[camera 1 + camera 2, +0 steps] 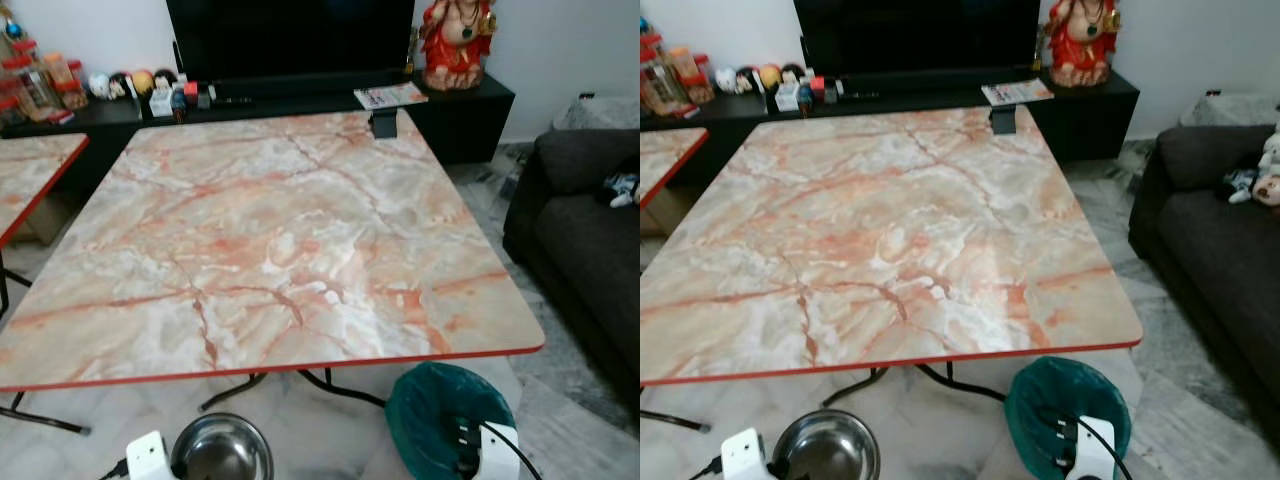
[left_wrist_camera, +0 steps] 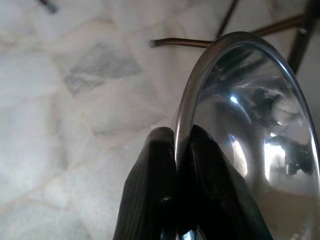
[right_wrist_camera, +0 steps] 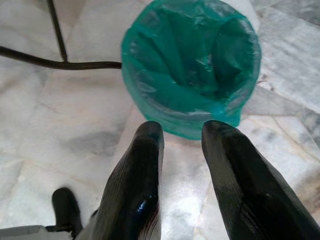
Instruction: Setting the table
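A steel bowl [image 1: 222, 448] hangs low over the floor, just in front of the table's near edge. My left gripper [image 2: 176, 132] is shut on the bowl's rim [image 2: 200, 75], one finger inside and one outside. The marble-patterned table [image 1: 270, 240] with a red edge stands ahead of me, its top bare except for a small dark object [image 1: 384, 123] at the far edge. To the right, my right gripper [image 3: 182, 132] is open with nothing between its fingers, held low above a bin lined with a green bag [image 3: 192, 65].
The green-lined bin [image 1: 445, 415] sits on the floor by the table's near right corner, beside black folding legs [image 1: 300, 385]. A second marble table [image 1: 30, 170] is at left, a dark sofa [image 1: 590, 230] at right. A TV stand [image 1: 300, 100] with small items lies beyond.
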